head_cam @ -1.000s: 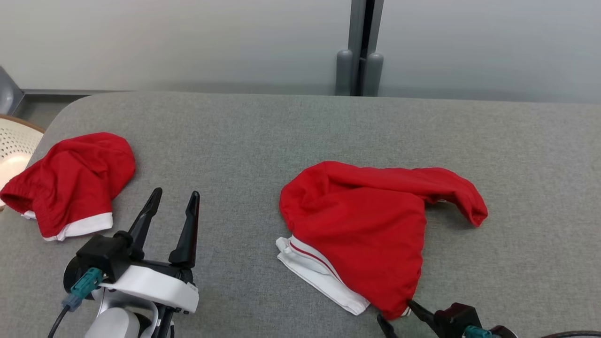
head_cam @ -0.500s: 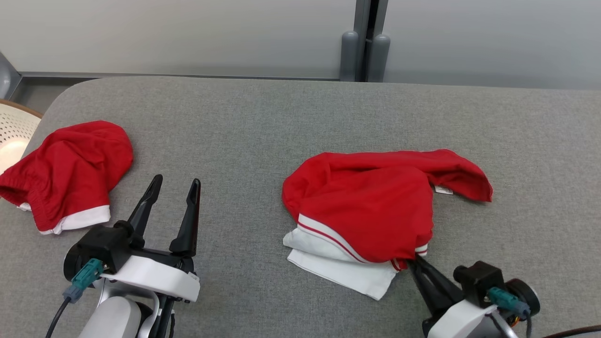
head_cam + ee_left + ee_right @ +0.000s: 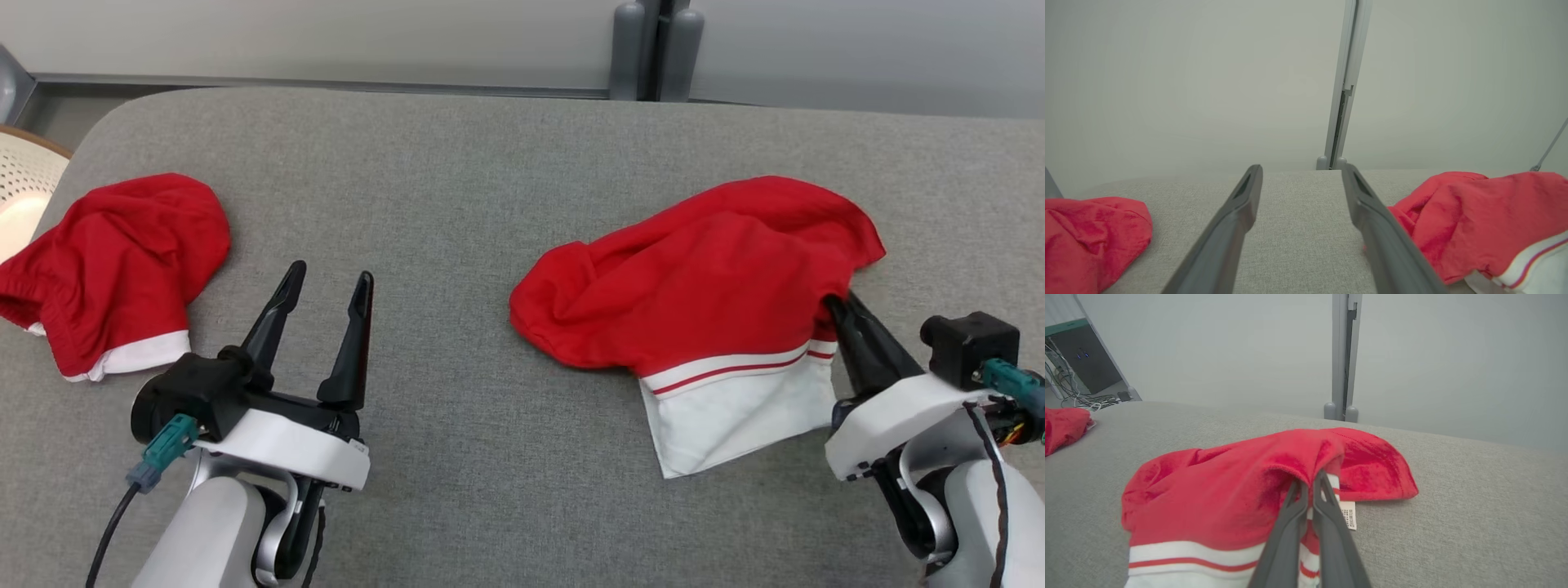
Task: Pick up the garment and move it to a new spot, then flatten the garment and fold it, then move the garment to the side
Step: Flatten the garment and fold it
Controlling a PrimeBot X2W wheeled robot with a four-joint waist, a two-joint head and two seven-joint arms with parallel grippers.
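A red garment [image 3: 702, 282] with a white striped hem lies crumpled at the right of the grey padded table [image 3: 457, 188]; the wrist views show it too [image 3: 1241, 486] [image 3: 1470, 220]. My right gripper [image 3: 833, 306] is shut on its right edge, lifting the cloth there, with the fingertips [image 3: 1308, 479] pinching red fabric beside a white label. My left gripper [image 3: 326, 282] stands open above bare table, left of the garment, nothing between its fingers [image 3: 1241, 212].
A second red garment [image 3: 114, 261] with a white hem lies crumpled at the table's left edge [image 3: 1090, 241] [image 3: 1063, 426]. A pale perforated basket [image 3: 20, 192] stands beyond that edge. A grey post [image 3: 657, 49] stands behind the table.
My right gripper shut on the garment's edge and carried it up and to the right, turning the white hem out. The head camera tilted down. The left gripper stayed open.
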